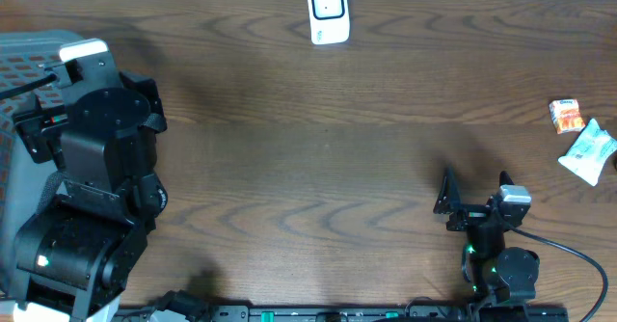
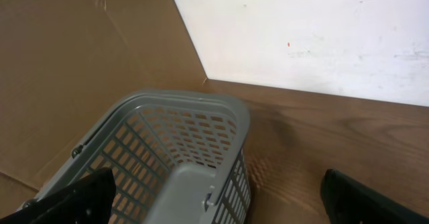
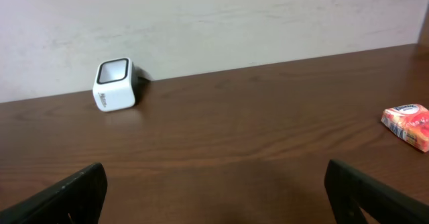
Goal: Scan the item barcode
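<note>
A white barcode scanner [image 1: 328, 12] stands at the table's far edge, also in the right wrist view [image 3: 114, 84]. Two items lie at the far right: an orange packet [image 1: 567, 116] [image 3: 409, 125] and a white and green packet [image 1: 589, 151]. My right gripper [image 1: 477, 192] [image 3: 214, 198] is open over bare wood near the front right, well short of both packets, with nothing between its fingers. My left gripper [image 2: 218, 207] is open above the right rim of a grey basket [image 2: 181, 137] and holds nothing. No barcode shows on either packet.
The grey slotted basket [image 1: 19, 81] stands at the left edge, mostly under the left arm [image 1: 96, 168]. Brown cardboard [image 2: 67, 70] rises behind it. A black cable [image 1: 578, 259] trails from the right gripper's wrist. The table [image 1: 318, 168] is dark wood.
</note>
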Action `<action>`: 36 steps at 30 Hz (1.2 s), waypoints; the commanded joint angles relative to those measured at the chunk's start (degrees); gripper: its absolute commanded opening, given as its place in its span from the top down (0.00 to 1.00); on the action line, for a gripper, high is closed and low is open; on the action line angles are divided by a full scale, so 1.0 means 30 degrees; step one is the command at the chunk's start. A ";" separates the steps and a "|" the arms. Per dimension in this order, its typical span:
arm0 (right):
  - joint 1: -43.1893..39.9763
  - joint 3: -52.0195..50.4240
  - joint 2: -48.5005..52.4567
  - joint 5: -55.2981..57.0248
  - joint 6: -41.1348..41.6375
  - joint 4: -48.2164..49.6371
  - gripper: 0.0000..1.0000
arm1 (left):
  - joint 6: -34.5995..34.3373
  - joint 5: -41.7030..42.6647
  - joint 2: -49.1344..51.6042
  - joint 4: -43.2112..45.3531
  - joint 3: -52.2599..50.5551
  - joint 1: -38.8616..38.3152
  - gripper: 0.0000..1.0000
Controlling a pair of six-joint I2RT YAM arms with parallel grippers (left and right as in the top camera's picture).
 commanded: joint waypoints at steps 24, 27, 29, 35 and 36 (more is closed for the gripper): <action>0.0131 -0.0029 -0.0175 0.0168 0.0255 -0.0066 0.01 | -0.0408 0.9675 -0.5901 0.1122 -0.5195 0.2018 0.02; 0.0131 -0.0029 -0.0175 0.0168 0.0255 -0.0066 0.01 | -0.1115 1.1023 -0.8145 0.3519 -0.8196 0.2645 0.02; 0.0131 -0.0029 -0.0175 0.0168 0.0255 -0.0066 0.01 | -0.2339 1.1125 -0.9624 0.4918 -1.0229 0.3031 0.02; 0.0131 -0.0029 -0.0175 0.0168 0.0255 -0.0073 0.01 | -0.4852 1.1125 -1.4156 0.8072 -1.6888 0.3942 0.02; 0.0131 -0.0029 -0.0175 0.0168 0.0255 -0.0066 0.01 | -0.4852 1.1132 -1.4732 0.8451 -1.7828 0.4051 0.02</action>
